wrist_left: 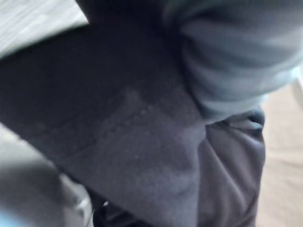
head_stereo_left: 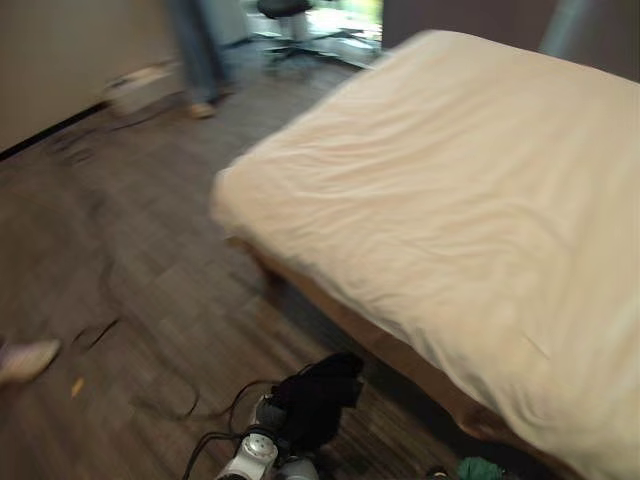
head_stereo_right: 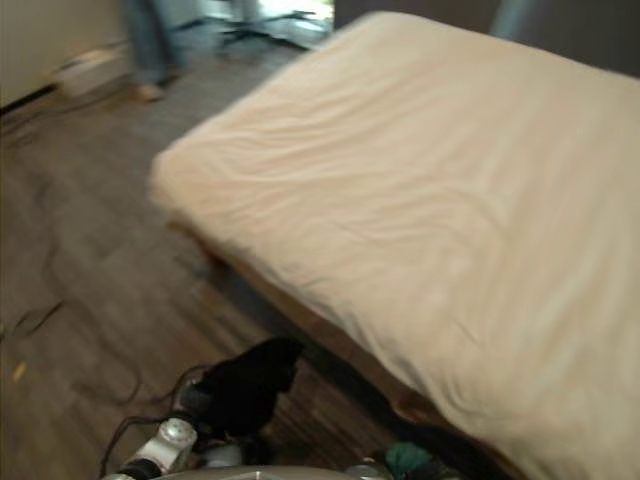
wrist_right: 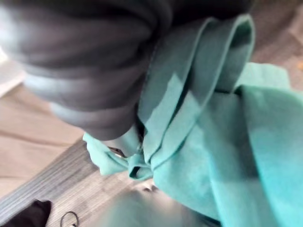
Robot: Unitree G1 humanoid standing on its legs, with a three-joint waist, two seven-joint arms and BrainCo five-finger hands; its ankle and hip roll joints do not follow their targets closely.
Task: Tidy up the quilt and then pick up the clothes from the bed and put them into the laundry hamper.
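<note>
in left hand point(head_stereo_left: 262, 452) fingers: black garment point(head_stereo_left: 318, 395); teal garment point(wrist_right: 222, 142) in right.

Bedroom setup: low bed point(head_stereo_left: 300, 285) under cream quilt point(head_stereo_left: 470, 190), wood-plank floor point(head_stereo_left: 120, 280), office chair point(head_stereo_left: 285, 15) far beyond the hands.
</note>
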